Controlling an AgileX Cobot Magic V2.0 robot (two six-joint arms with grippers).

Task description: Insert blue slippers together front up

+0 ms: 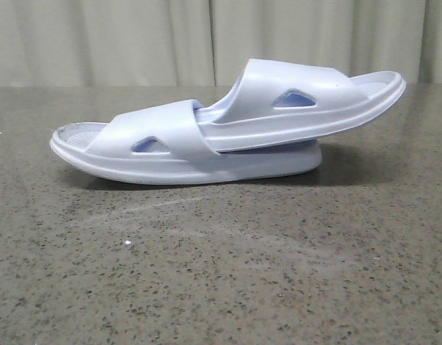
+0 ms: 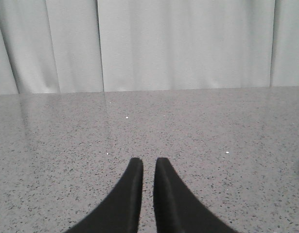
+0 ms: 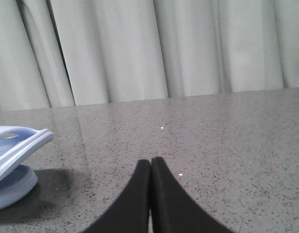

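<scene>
Slippers (image 1: 228, 129) lay nested on the worktop (image 1: 221, 273), beside the right gripper (image 3: 150, 162), pressed together; left gripper (image 2: 149, 162) stood slightly spread, empty.

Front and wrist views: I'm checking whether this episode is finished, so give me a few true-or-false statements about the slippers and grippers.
1. One pale lavender-blue foam slipper is pushed under the strap of the other pale lavender-blue foam slipper. True.
2. The slippers lie apart, not touching. False: they are nested together.
3. The right gripper holds a slipper. False: its fingers are shut on nothing.
4. The left gripper holds nothing, over the speckled grey table. True.
</scene>
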